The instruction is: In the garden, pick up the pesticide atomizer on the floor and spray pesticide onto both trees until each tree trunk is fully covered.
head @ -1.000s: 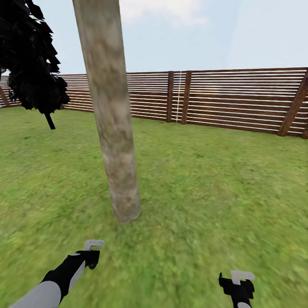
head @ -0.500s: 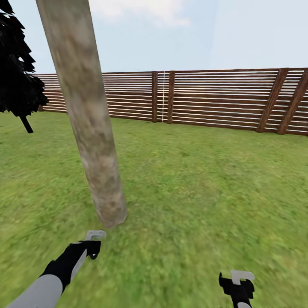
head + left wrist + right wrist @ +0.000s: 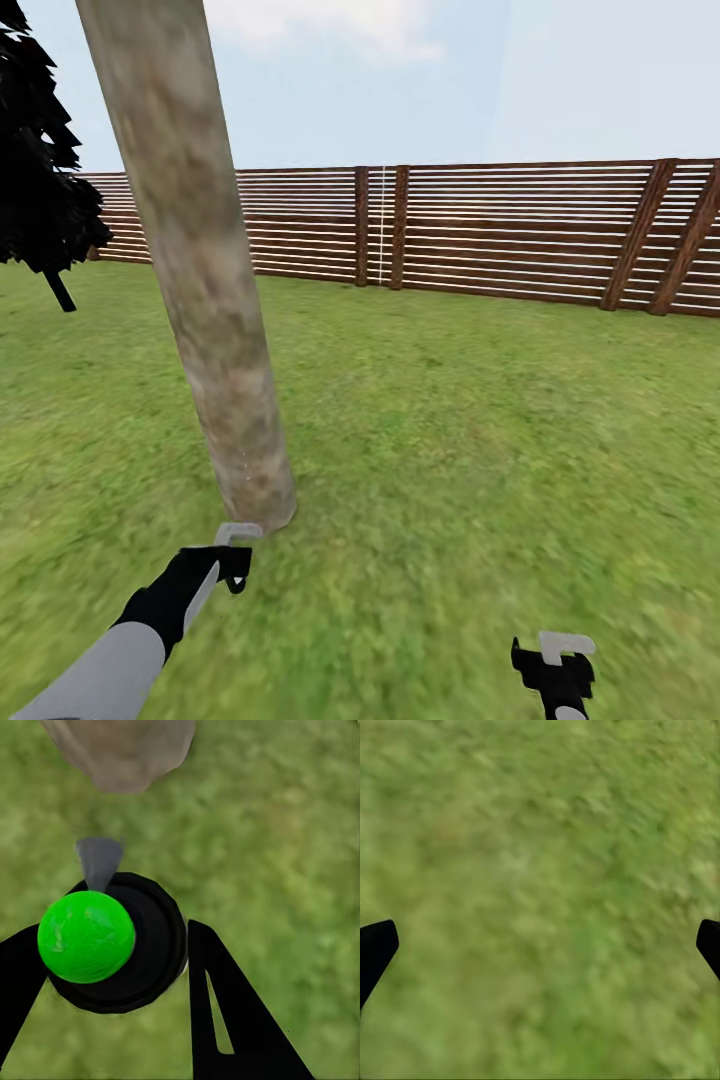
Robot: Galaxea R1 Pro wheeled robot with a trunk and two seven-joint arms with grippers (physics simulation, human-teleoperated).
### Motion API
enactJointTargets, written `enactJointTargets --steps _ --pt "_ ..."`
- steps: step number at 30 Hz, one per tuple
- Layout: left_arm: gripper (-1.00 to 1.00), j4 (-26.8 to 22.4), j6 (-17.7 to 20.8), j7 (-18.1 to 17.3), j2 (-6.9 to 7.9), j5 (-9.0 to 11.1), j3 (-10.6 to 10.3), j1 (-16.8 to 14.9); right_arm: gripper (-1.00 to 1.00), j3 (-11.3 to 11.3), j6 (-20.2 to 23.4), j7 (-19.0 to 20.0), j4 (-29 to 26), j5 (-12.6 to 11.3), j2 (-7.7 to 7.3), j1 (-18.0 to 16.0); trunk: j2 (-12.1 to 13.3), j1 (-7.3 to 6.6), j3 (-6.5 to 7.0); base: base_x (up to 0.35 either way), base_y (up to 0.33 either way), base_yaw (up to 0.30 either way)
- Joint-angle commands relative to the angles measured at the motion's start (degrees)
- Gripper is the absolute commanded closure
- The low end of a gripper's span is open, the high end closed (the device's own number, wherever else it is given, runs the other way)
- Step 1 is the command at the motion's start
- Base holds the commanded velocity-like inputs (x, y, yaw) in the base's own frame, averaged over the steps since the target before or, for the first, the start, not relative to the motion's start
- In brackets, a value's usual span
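One tree trunk (image 3: pixel 205 290), thick and mottled grey-beige, rises from the lawn at the left of the head view, and its base (image 3: pixel 120 750) shows in the left wrist view. My left gripper (image 3: pixel 236 560) is low, just in front of that base. It is shut on the pesticide atomizer (image 3: pixel 154 945), a small black round bottle whose round top looks bright green here. Its grey nozzle (image 3: pixel 97 861) points toward the trunk. My right gripper (image 3: pixel 555 660) hangs over bare grass at the lower right. It is open, its fingertips (image 3: pixel 375 949) wide apart, with nothing between them.
A brown slatted fence (image 3: pixel 500 235) runs across the back of the lawn. A black narrow cypress (image 3: pixel 40 200) stands at the far left. Open grass (image 3: pixel 480 430) spreads to the right of the trunk.
The view first swung, shifting the trunk leftward in the picture. Since then my left arm has reached forward, bringing the gripper closer to the trunk's base. The right arm has not moved.
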Motion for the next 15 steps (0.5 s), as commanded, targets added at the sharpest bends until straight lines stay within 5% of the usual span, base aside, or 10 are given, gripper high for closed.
enactJointTargets --steps 1,8,10,13,15 --pt "1.0 -0.1 0.3 -0.3 -0.1 -0.4 0.3 0.0 -1.0 -0.4 -0.2 -0.2 0.1 0.6 -0.05 -0.1 0.0 0.02 -0.05 0.326 0.0 0.0" --pt "1.0 -0.1 0.4 -0.3 -2.4 -0.5 -0.1 0.1 -1.0 -0.4 -0.2 -0.2 0.0 0.5 -0.24 -0.1 0.0 0.02 -0.05 0.141 0.0 0.0" --pt "1.0 -0.1 0.6 -0.3 -1.99 -0.6 0.1 -0.1 -1.0 -0.4 -0.2 -0.2 0.0 0.5 -0.25 -0.1 0.0 0.02 -0.05 0.007 0.0 0.0" --pt "1.0 0.0 0.6 -1.1 1.61 -0.4 0.4 -0.2 -1.0 -0.4 -0.2 -0.2 0.0 0.5 -0.26 -0.1 0.0 0.02 -0.05 0.001 0.0 0.0" --pt "1.0 -0.1 0.7 -2.9 1.29 -0.4 0.3 -0.4 -1.0 -0.4 -0.2 -0.2 0.1 0.5 -0.26 -0.1 0.0 0.02 -0.05 0.0 0.0 0.0"
